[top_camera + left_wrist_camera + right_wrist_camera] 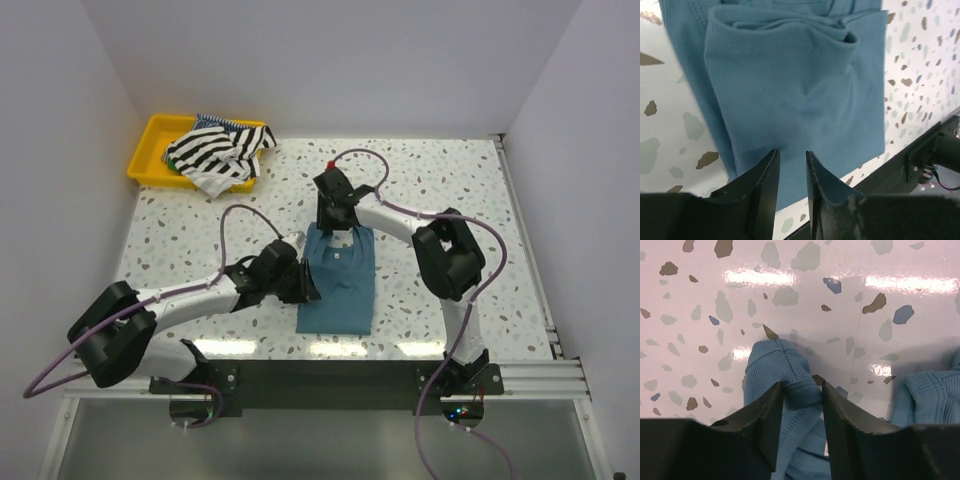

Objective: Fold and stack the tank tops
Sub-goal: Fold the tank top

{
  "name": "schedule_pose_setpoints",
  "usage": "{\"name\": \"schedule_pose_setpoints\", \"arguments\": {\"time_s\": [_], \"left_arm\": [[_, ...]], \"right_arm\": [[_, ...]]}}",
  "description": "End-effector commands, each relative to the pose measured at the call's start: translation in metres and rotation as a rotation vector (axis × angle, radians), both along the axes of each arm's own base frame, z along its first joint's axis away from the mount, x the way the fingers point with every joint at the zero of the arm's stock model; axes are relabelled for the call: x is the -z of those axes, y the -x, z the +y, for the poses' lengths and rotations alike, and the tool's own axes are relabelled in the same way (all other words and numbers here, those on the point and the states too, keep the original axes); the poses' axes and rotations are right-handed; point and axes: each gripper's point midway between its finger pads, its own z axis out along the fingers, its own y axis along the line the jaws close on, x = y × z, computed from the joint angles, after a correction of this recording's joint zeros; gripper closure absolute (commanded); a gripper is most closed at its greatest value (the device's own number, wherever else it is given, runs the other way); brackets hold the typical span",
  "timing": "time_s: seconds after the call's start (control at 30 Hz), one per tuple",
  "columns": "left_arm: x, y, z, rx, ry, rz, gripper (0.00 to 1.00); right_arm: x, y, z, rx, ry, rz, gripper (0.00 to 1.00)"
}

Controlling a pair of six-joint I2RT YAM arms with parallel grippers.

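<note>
Teal tank top [338,285] lies spread out at full width at the centre of the speckled surface [450,180], with both arms at it.
The right end effector [802,385] is closing on a bunched shoulder strap [790,370] at the top's upper edge. The left end effector [792,155] sits at its left edge, fingers narrowly apart over flat cloth. A black-and-white striped tank top [215,155] lies heaped in the yellow tray [150,150] at upper left.
</note>
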Motion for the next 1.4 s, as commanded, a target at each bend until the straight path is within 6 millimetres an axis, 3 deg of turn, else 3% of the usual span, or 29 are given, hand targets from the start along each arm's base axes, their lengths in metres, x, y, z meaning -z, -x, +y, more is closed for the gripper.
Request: {"name": "schedule_pose_setpoints", "arguments": {"time_s": [0.0, 0.2, 0.3, 0.53, 0.87, 1.03, 1.23, 1.37], "left_arm": [[0.014, -0.003, 0.0, -0.034, -0.014, 0.007, 0.68], [0.047, 0.0, 0.016, -0.074, -0.121, 0.061, 0.73], [0.058, 0.003, 0.025, -0.09, -0.17, 0.081, 0.75], [0.072, 0.011, 0.035, -0.082, -0.233, 0.115, 0.77], [0.077, 0.014, 0.039, -0.076, -0.253, 0.124, 0.79], [0.079, 0.015, 0.041, -0.074, -0.26, 0.129, 0.79], [0.079, 0.015, 0.041, -0.074, -0.257, 0.127, 0.8], [0.078, 0.015, 0.04, -0.074, -0.255, 0.125, 0.8]], "right_arm": [[-0.009, -0.01, 0.009, 0.008, -0.028, -0.021, 0.62], [-0.015, -0.017, 0.011, 0.027, -0.031, -0.036, 0.91], [-0.028, -0.019, 0.012, 0.044, -0.054, -0.061, 0.96], [-0.054, -0.027, 0.019, 0.06, -0.108, -0.108, 0.97], [-0.064, -0.033, 0.019, 0.107, -0.164, -0.167, 0.98], [-0.086, -0.035, 0.016, 0.123, -0.18, -0.208, 0.96], [-0.087, -0.037, 0.017, 0.123, -0.177, -0.208, 0.93], [-0.076, -0.039, 0.013, 0.13, -0.142, -0.198, 0.93]]}}
